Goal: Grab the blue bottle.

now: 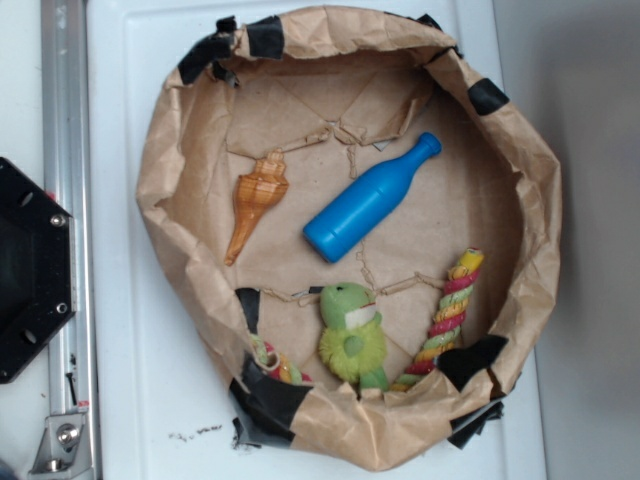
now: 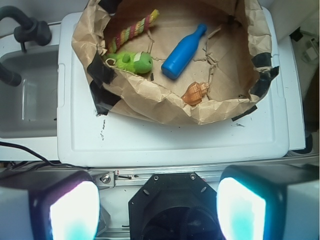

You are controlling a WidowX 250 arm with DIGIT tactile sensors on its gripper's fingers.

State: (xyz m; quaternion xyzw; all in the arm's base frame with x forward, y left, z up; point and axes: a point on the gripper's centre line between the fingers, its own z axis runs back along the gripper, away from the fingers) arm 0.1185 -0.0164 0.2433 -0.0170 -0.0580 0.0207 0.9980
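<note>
Brown paper nest (image 1: 172,150) with crumpled walls, patched with black tape (image 1: 265,36), resting on the white bench (image 1: 120,400). Contents: orange seashell (image 1: 258,200) at the left, pointed end toward the near wall; green plush toy (image 1: 352,335) at the near wall; multicoloured striped rope (image 1: 447,315) just beside it, leaning on the right wall. Grey sink basin (image 2: 25,105) beside the bench.

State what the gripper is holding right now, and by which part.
Nothing is held. The gripper is open with an empty gap between its fingers, back at the arm's base. The blue bottle lies untouched in the paper-lined bin.
</note>
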